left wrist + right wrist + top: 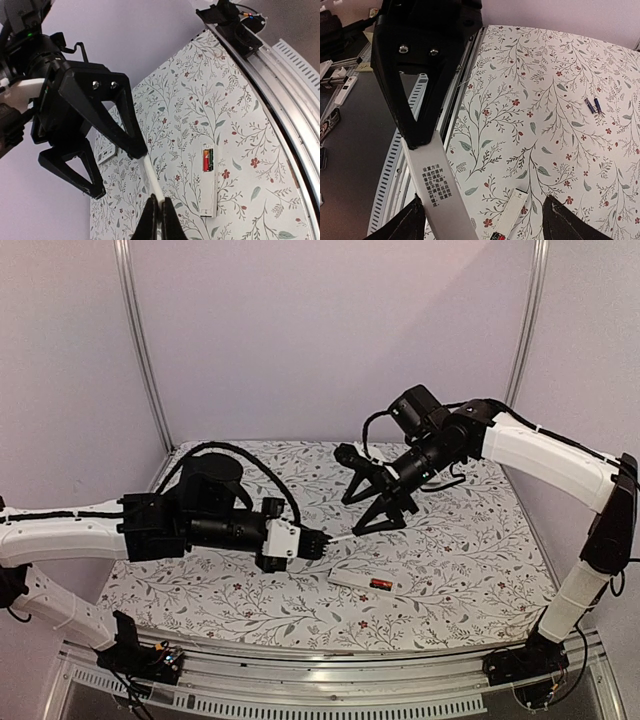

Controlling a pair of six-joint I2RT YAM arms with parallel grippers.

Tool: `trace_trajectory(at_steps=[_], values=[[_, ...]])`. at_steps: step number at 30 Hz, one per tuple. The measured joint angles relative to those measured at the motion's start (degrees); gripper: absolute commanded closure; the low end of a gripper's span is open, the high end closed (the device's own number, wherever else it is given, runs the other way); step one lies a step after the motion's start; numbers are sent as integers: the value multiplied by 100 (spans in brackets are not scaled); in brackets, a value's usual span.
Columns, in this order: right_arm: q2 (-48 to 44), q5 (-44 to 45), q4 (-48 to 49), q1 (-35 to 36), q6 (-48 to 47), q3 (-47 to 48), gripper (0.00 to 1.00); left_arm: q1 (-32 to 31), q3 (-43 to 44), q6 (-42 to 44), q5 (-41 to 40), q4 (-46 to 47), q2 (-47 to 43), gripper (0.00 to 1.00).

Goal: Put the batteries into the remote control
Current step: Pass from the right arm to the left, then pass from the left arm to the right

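Two batteries sit in the remote (352,578), which lies near the middle of the desk's near edge. Two more batteries (592,105) lie loose farther in. Left gripper (160,212) pinches a white cover (151,176). Right gripper (350,517) is spread wide, one fingertip touching the cover's far end.

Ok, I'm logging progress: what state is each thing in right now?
White remote control: back open, one red and one dark green battery inside.
White plastic battery cover: off, held in the air.
Two slim dark cylinders: lying loose, outside the remote.
Left gripper: shut on the cover.
Right gripper: open.
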Motion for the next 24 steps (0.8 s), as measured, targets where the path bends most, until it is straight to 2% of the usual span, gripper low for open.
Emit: trace_trajectory(at_steps=[7,17,24], values=[[-24,293,-398,289,-284,15,22,-597,271,498,-809,-627,348,100],[219,601,-684,494,-474,42,27,-774,271,780,-1213,-876,374,100],[514,748,-708,564,-608,46,41,-822,267,804,-1381,-890,372,100]])
